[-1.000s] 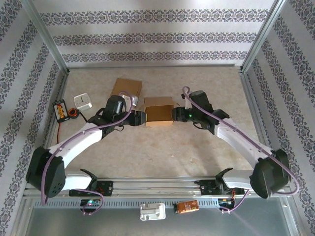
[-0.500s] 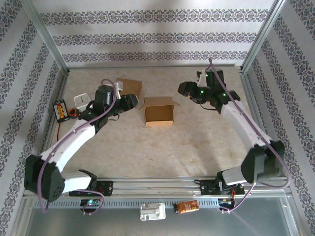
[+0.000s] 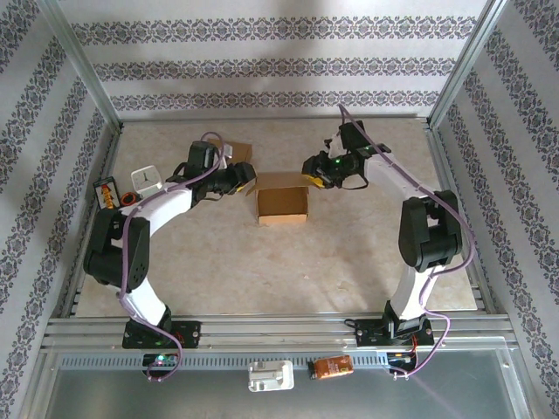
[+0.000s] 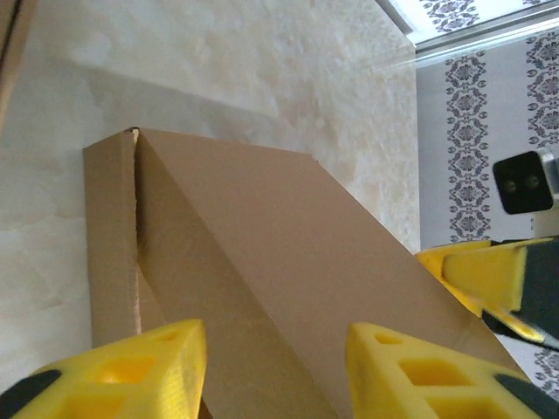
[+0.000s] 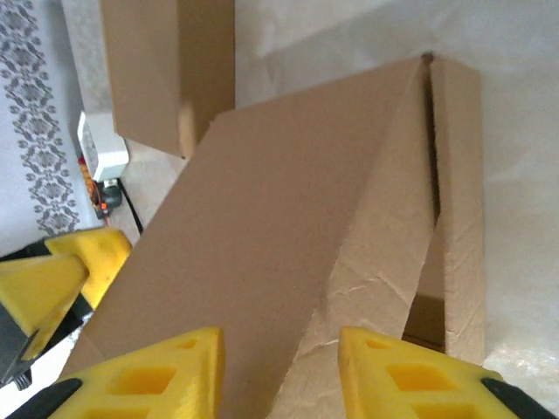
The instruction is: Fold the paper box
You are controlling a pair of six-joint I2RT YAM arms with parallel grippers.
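Note:
The brown paper box [image 3: 281, 199] stands in the middle of the table with its top flaps up. My left gripper [image 3: 247, 181] is at the box's far left corner and my right gripper [image 3: 310, 172] is at its far right corner, facing each other. In the left wrist view the yellow fingers [image 4: 157, 362] stand apart, the left gripper [image 4: 275, 336] open over a slanting flap [image 4: 288, 253]. The right gripper [image 5: 279, 340] is likewise open over the box's cardboard panel [image 5: 262, 227]. Whether either finger touches the cardboard is unclear.
A flat cardboard piece [image 3: 229, 155] lies behind the left gripper. A white device [image 3: 148, 181] and an orange-black one [image 3: 107, 194] sit at the left edge. Metal rails and frame posts bound the table; a white part [image 3: 271, 375] and an orange item [image 3: 333, 367] lie in front.
Both grippers left the box's sides, swung back and outward, then came in again at its far top corners. The right gripper's jaws have narrowed.

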